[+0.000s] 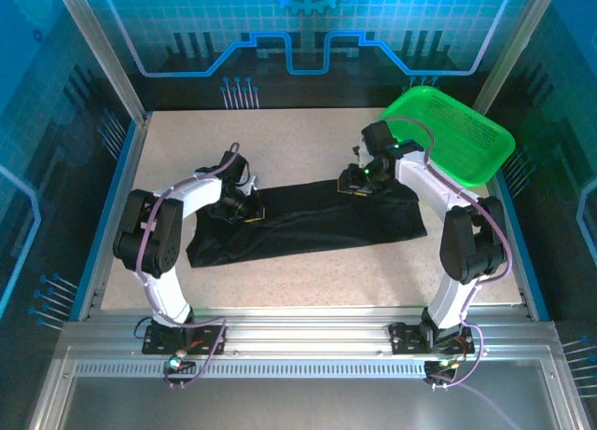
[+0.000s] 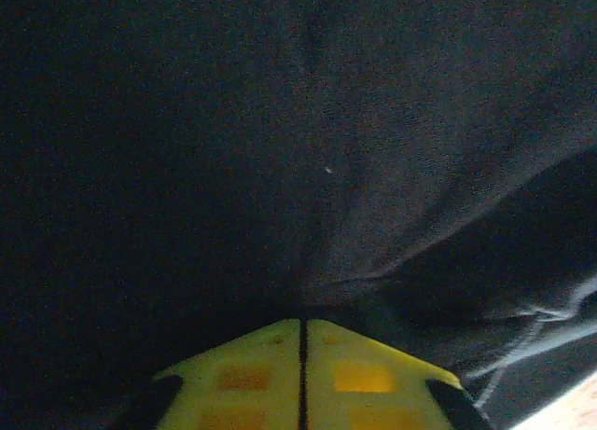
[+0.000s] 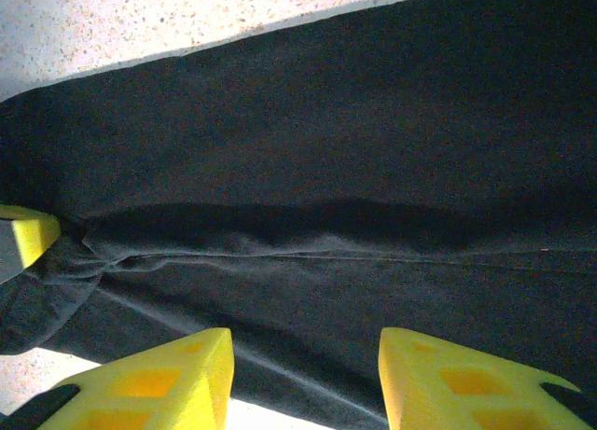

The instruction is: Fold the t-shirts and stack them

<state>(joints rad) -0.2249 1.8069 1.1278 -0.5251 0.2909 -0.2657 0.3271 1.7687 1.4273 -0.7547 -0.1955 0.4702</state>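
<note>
Scene: two robot arms reach over a speckled table (image 1: 298,141) with one black t-shirt (image 1: 317,227) lying on it.
T-shirt: it is laid out as a long, flat band. It runs from below the left gripper across to below and beyond the right gripper.
Left gripper (image 1: 246,210): its yellow fingers (image 2: 364,374) are pressed tight together, pinching the cloth. Folds of dark fabric pucker toward the tips and crowd everything ahead of them in the left wrist view.
Right gripper (image 1: 358,183): it is spread apart and holds nothing. It hangs over the far edge of the t-shirt, with cloth lying flat under and ahead of its fingers (image 3: 149,383).
Between the grippers: an unbroken stretch of black fabric with a long crease.
Left of the right gripper: a small yellow piece (image 3: 20,236) shows against the cloth, and it is a fingertip of the left gripper.
Behind and to the right of the right gripper: a bright green basket (image 1: 462,122) sits in the table's far corner, apart from the t-shirt. The right arm's upper link and cable cross its near rim.
Ahead of the right gripper: bare table past the cloth's edge.
</note>
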